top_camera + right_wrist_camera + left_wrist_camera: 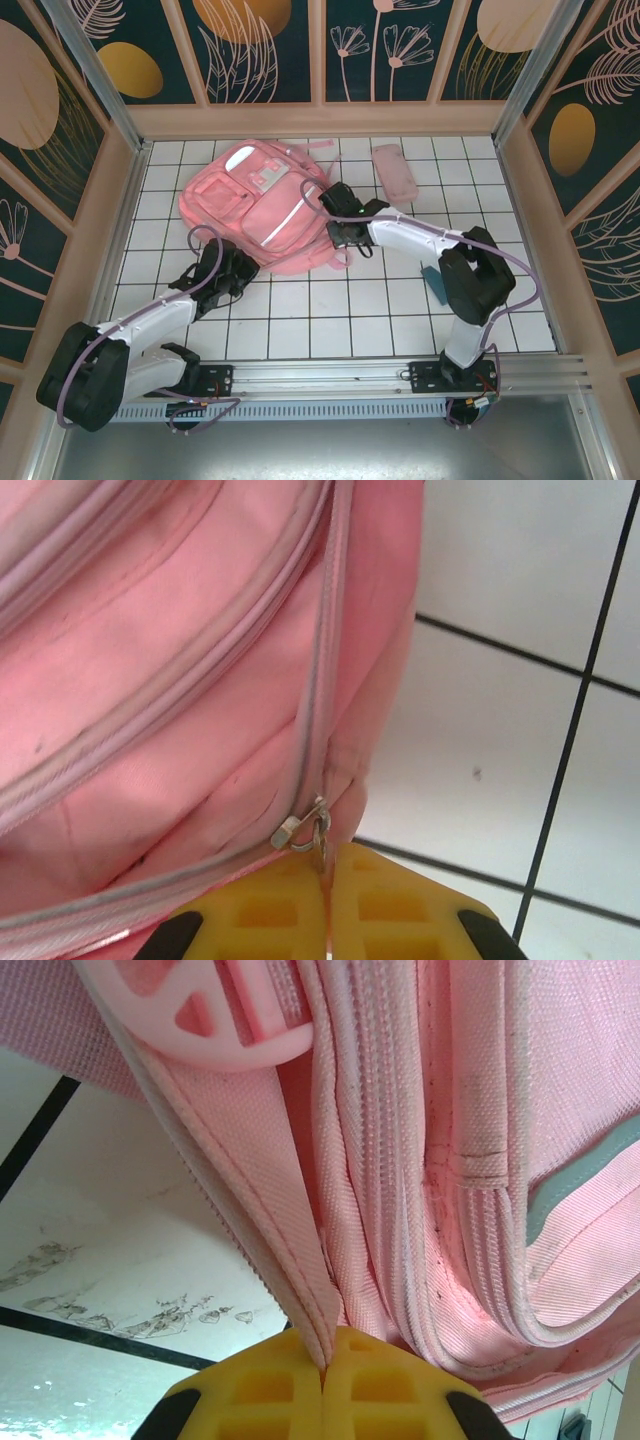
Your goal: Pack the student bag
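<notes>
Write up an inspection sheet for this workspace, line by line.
Surface: white tiled table, faint scuff marks.
Job's things: pink student bag lying at the back, left of centre.
Clutter: pink pouch right of the bag, apart; flat blue item beside the right arm.
Grippers: left gripper shut on the bag's fabric edge; right gripper shut on the zipper pull.
Cables: purple cables loop along both arms.
Surroundings: wood-framed floral wall panels on three sides.

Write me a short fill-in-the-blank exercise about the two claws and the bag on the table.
1. The right claw is shut on the metal pull of the student bag's ____.
2. The left claw is shut on the bag's ____ fabric edge.
3. The small pouch lies on the ____ tiled table, apart from the bag.
Missing words: zipper, pink, white.
</notes>
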Motion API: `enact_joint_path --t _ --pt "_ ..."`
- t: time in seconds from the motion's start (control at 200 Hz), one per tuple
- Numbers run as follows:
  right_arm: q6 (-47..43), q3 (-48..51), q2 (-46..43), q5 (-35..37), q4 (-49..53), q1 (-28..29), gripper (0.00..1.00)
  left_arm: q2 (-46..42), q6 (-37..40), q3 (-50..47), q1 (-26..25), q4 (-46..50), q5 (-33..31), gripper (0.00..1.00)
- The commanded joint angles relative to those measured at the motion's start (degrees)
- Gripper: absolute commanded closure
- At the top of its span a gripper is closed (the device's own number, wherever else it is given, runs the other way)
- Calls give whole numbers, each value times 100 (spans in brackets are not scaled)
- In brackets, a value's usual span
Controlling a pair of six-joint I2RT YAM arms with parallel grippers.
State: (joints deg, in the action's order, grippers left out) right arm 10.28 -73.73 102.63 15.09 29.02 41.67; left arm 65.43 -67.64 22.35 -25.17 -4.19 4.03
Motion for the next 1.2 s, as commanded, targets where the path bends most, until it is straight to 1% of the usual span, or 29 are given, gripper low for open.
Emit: enact_joint_path --t 0.0,0.08,0.23,0.345,0.385,0.44,0.495,0.591,0.616,0.646,0.691,0.711,0.741,0.761,0.796,0.896,0.961,1.021,1.086,1.156,1.196 --pt "-218 -125 45 279 241 -208 98 -88 229 -45 153 313 -466 100" --pt "-195 259 -260 -231 127 -132 99 -19 383 85 161 377 -484 100" --pt "71 1022 -992 -937 24 141 100 177 646 333 204 421 -539 100" --pt "393 1492 -1590 -1390 -104 634 100 451 955 618 214 359 -425 100" --pt "493 1625 -1762 -1395 -202 802 100 557 1082 747 215 333 -356 100" --pt "669 1781 -1956 -1773 -333 952 100 679 1200 918 214 355 -330 100" --pt "831 1899 -2091 -1938 -470 1099 100 768 1292 1074 214 411 -393 100" --pt "1085 2029 -2209 -2104 -706 1343 100 931 1458 1347 214 534 -527 90" --pt "1143 2053 -2213 -2114 -772 1387 100 976 1480 1416 214 594 -585 86" --pt "1212 2077 -2206 -2116 -851 1438 100 1006 1488 1494 214 676 -652 79" --pt "1314 2093 -2178 -2075 -981 1473 100 1033 1459 1576 214 821 -805 66" --pt "1365 2107 -2157 -2037 -1055 1475 100 1029 1417 1610 214 913 -873 58" --pt "1439 2108 -2111 -1997 -1151 1478 100 1002 1349 1632 214 1046 -963 49" --pt "1485 2096 -2072 -1973 -1199 1476 100 980 1294 1641 214 1136 -1007 45" --pt "1532 2066 -1993 -1954 -1295 1484 100 935 1183 1633 214 1311 -1053 40" --pt "1632 1914 -1757 -1907 -1536 1506 100 647 916 1472 214 1661 -908 36" --pt "1623 1805 -1615 -1946 -1690 1519 100 343 695 1207 214 1632 -683 35" --pt "1576 1689 -1470 -2029 -1798 1522 100 54 472 935 206 1436 -374 34" --pt "1533 1555 -1335 -2110 -1859 1528 100 -206 173 622 205 1012 96 34" --pt "1495 1446 -1234 -2147 -1872 1542 100 -334 -177 308 190 565 526 34" --pt "1486 1413 -1198 -2174 -1880 1546 100 -368 -345 195 167 402 662 34"
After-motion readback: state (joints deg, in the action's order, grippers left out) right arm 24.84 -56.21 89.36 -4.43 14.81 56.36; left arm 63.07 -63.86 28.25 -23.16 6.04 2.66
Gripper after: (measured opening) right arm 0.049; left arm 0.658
